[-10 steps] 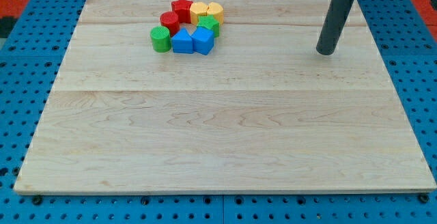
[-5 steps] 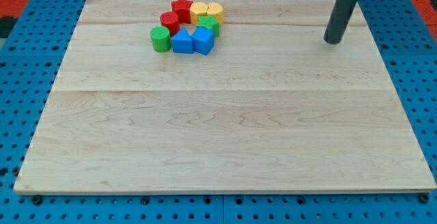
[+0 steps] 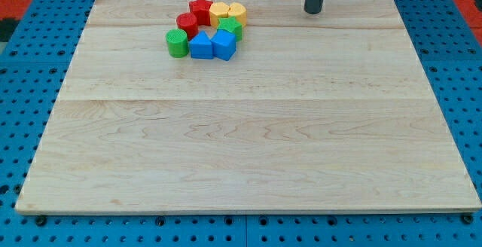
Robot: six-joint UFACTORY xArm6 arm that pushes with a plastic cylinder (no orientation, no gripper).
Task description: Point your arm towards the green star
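The green star (image 3: 230, 27) sits in a tight cluster of blocks near the view's top left of the wooden board. Around it are a red star (image 3: 200, 7), two yellow blocks (image 3: 219, 12) (image 3: 237, 11), a red cylinder (image 3: 187, 24), a green cylinder (image 3: 177, 43) and two blue blocks (image 3: 201, 45) (image 3: 224, 44). My tip (image 3: 313, 10) rests on the board near its top edge, well to the right of the cluster and apart from every block.
The wooden board (image 3: 248, 126) lies on a blue pegboard table (image 3: 22, 89). A red patch shows at the view's top left corner (image 3: 15, 2).
My tip has moved from the board's right side up and to the left, along the top edge, closer to the cluster. The blocks have not moved.
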